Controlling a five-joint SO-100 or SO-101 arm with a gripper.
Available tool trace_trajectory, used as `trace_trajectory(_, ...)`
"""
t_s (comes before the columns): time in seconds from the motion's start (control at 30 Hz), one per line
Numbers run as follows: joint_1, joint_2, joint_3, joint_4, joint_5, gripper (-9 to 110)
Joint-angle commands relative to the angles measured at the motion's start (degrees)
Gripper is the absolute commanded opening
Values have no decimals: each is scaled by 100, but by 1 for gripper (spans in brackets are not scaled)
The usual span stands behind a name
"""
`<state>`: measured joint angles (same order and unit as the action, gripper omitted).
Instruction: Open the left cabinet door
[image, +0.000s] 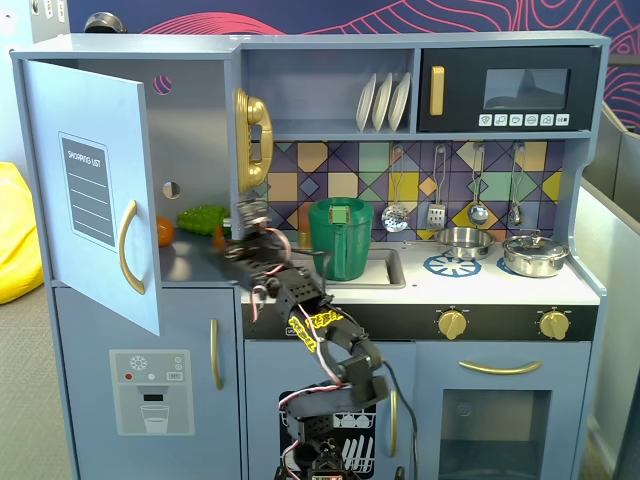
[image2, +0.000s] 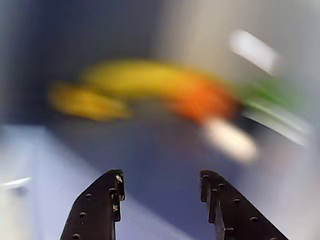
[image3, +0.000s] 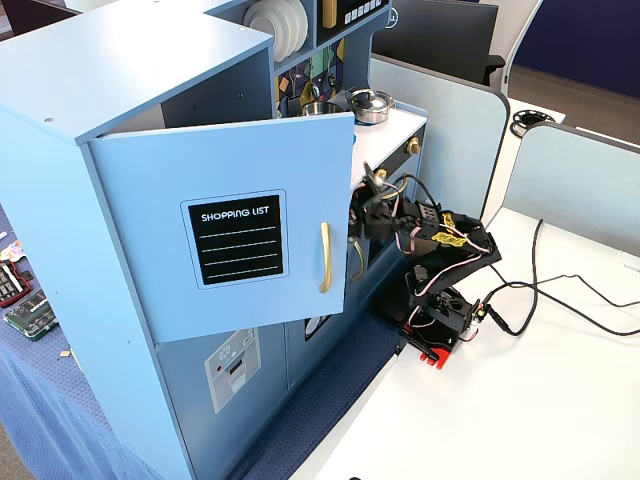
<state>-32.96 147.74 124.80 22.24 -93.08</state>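
Note:
The left cabinet door (image: 90, 190), blue-grey with a black "SHOPPING LIST" panel (image3: 236, 239) and a gold bar handle (image: 127, 247), stands swung open in both fixed views. My gripper (image: 250, 215) is at the right side of the open compartment's opening, apart from the door and its handle (image3: 324, 257). It also shows in a fixed view (image3: 365, 200). In the wrist view the gripper (image2: 161, 182) is open and empty, its black fingers (image2: 102, 205) spread. Beyond them are blurred yellow (image2: 145, 80), orange (image2: 205, 102) and green (image2: 272, 95) shapes.
Toy food, an orange piece (image: 164, 231) and a green piece (image: 203, 218), lies in the open compartment. A gold phone (image: 252, 138) hangs beside it. A green pitcher (image: 340, 238) stands in the sink. The water-dispenser door (image: 150, 390) is below. Cables (image3: 560, 300) cross the white table.

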Motion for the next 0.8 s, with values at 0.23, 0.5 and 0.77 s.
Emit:
trace_trajectory(0.23,2522,413,1134,2479,765,2)
trace_trajectory(0.5,2900,1485,2839,2856,835,0)
trace_trajectory(0.77,3085,2549,4131,3990,1521,0)
